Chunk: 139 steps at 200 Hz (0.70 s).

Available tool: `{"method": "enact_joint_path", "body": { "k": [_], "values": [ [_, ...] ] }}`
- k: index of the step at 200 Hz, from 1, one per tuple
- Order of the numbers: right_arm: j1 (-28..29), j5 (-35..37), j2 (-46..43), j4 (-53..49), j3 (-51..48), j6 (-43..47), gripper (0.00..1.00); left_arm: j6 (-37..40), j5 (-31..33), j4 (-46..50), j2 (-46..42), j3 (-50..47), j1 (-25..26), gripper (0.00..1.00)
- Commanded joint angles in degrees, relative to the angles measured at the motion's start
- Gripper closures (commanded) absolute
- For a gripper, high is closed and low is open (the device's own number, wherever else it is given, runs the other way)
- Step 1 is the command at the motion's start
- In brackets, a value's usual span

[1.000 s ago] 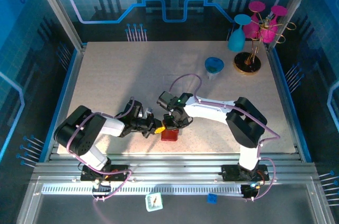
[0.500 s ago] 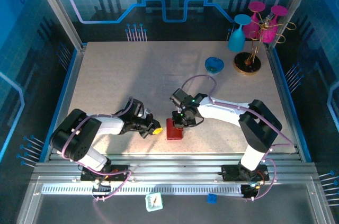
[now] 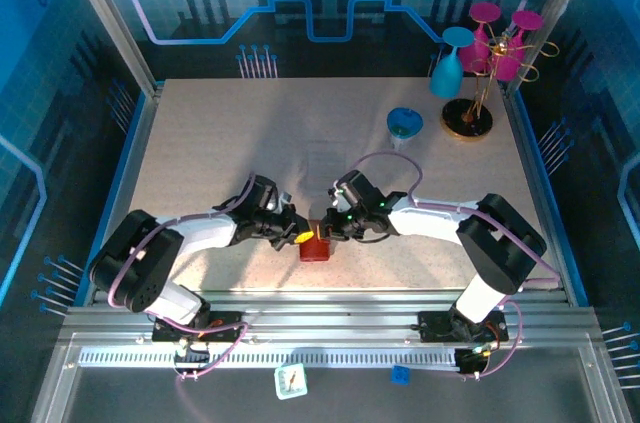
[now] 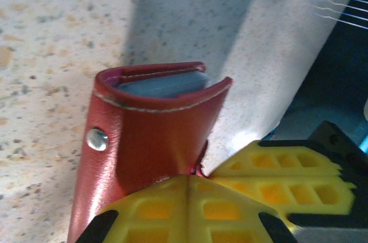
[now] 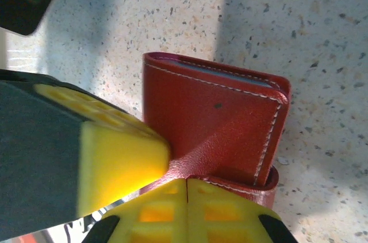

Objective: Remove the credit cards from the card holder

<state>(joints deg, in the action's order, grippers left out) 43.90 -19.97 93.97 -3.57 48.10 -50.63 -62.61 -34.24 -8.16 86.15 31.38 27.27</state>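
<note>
The red card holder (image 3: 315, 247) sits near the table's front edge, between both grippers. My left gripper (image 3: 300, 237) comes in from the left. Its jaws (image 4: 190, 177) are shut, and the red leather (image 4: 149, 139) puckers into their tip. My right gripper (image 3: 326, 232) comes in from the right. It is shut too (image 5: 188, 181), with the holder's stitched lower edge (image 5: 236, 184) at its tip. The holder stays folded. A grey-blue edge of the credit cards (image 4: 164, 85) shows inside the fold, also visible in the right wrist view (image 5: 230, 74). A metal snap (image 4: 98, 138) is on the side.
A blue bowl (image 3: 404, 123) is at the back right. Beside it stands a teal vase (image 3: 447, 71) and a gold-based rack (image 3: 468, 119) with pink glasses. The metal rail (image 3: 320, 318) runs just in front of the holder. The speckled table (image 3: 220, 143) stretches behind.
The right gripper swung right with the card holder, then came back left. The left gripper has risen slightly, and both tips now meet at the holder.
</note>
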Motion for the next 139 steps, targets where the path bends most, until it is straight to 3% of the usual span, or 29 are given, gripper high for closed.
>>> {"method": "enact_joint_path", "body": {
  "k": [1, 139],
  "values": [
    [-1.05, -4.04, -1.35, 7.0, -2.11, -2.89, 1.0, 0.81, 1.89, 3.03, 2.4, -0.27, 0.79, 1.0],
    [-2.58, -7.41, -3.36, 12.7, -4.78, -5.48, 1.0, 2.11, 2.72, 2.18, 7.21, -0.69, 0.75, 1.0]
  ]
}}
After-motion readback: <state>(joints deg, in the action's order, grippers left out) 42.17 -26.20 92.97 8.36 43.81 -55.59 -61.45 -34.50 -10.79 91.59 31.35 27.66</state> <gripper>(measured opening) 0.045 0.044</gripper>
